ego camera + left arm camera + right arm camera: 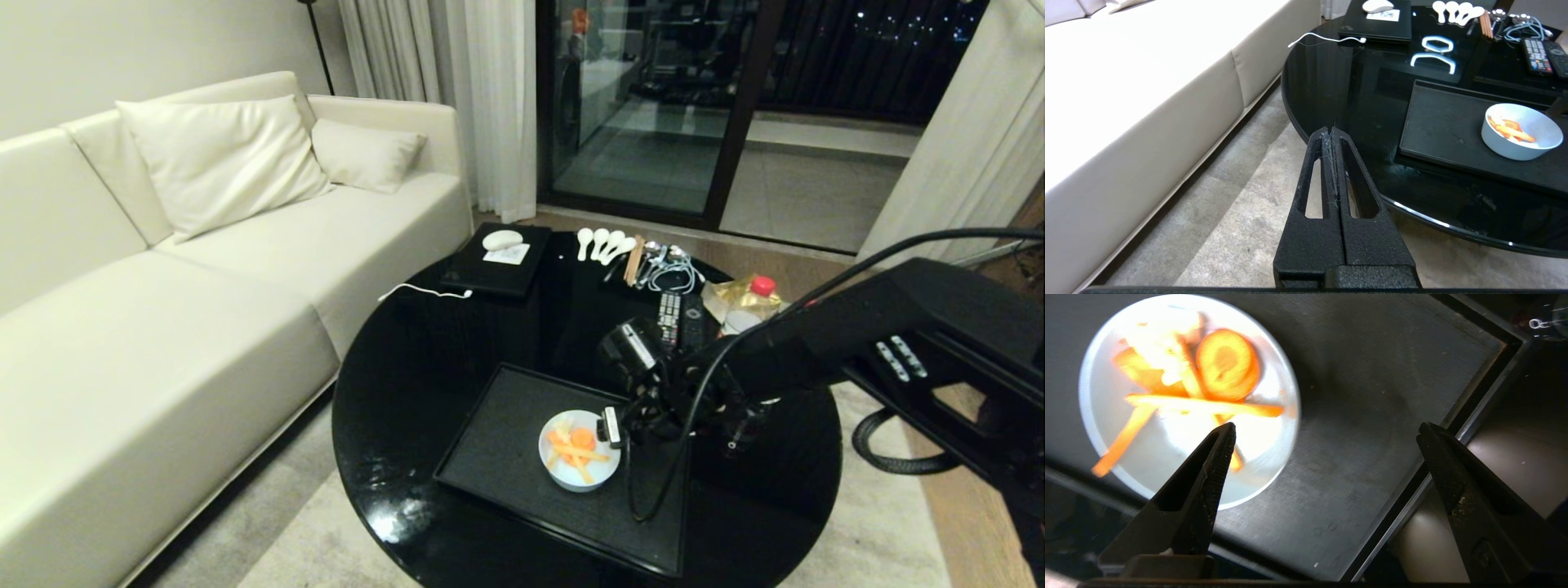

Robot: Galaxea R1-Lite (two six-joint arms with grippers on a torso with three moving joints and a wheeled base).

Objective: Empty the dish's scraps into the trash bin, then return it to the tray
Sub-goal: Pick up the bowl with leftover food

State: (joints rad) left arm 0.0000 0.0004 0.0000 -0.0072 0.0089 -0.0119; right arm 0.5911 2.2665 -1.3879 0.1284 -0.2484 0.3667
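The dish (563, 474), a small pale bowl, stands on the black tray (498, 445) near its middle. It holds the scraps (578, 447), orange carrot slices and sticks with pale pieces. My right gripper (633, 429) hangs open just right of the dish and points down. In the right wrist view the gripper (1327, 428) holds nothing: one fingertip (1224, 441) is over the dish (1265, 453) with its scraps (1227, 363), the other is just inside the tray (1372, 396) rim. My left gripper (1331, 131) is shut and parked off the table's near left edge. The trash bin is out of view.
The round black table (392, 392) also carries a black box (496, 265) with white items, white spoons (602, 242), remotes (680, 320), a cable bundle (673, 273) and a red-capped bottle (755, 298). A cream sofa (163, 327) stands close on the left.
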